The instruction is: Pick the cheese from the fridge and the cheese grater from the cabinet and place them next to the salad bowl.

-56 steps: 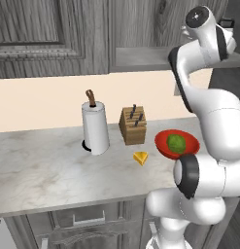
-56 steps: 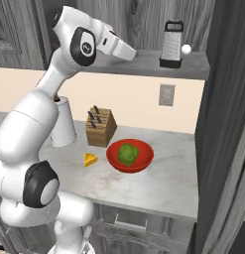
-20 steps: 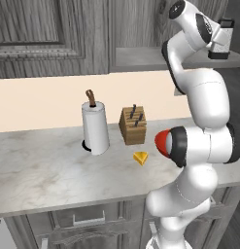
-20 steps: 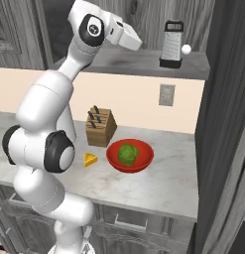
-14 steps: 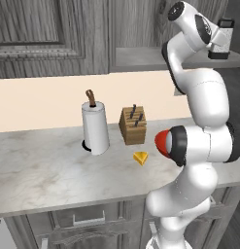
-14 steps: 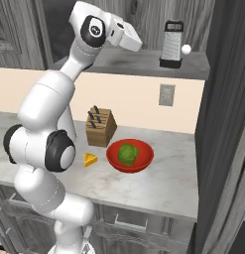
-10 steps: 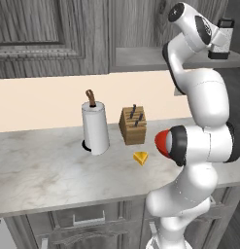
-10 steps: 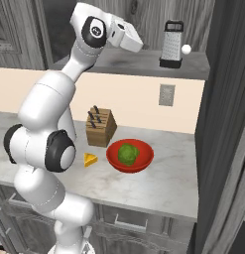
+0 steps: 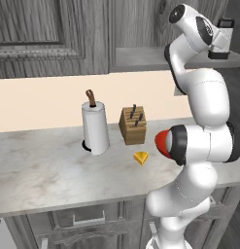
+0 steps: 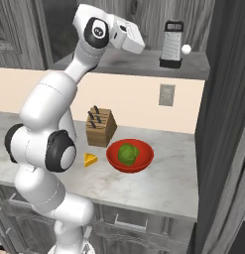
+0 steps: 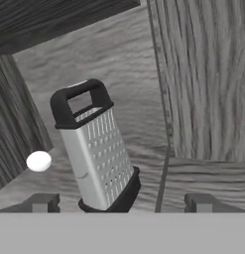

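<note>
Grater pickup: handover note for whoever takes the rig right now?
Gripper: open, empty, raised to the cabinet shelf, aimed at the cheese grater, not yet around it.
Cheese grater: upright on the shelf, a small white ball beside it.
Cheese: on the counter, just beside the salad bowl, near the knife block.
Done: cheese placed.
Left: close in, grip the grater, set it next to the bowl.

Silver, black-handled cheese grater (image 11: 96,151)
</note>
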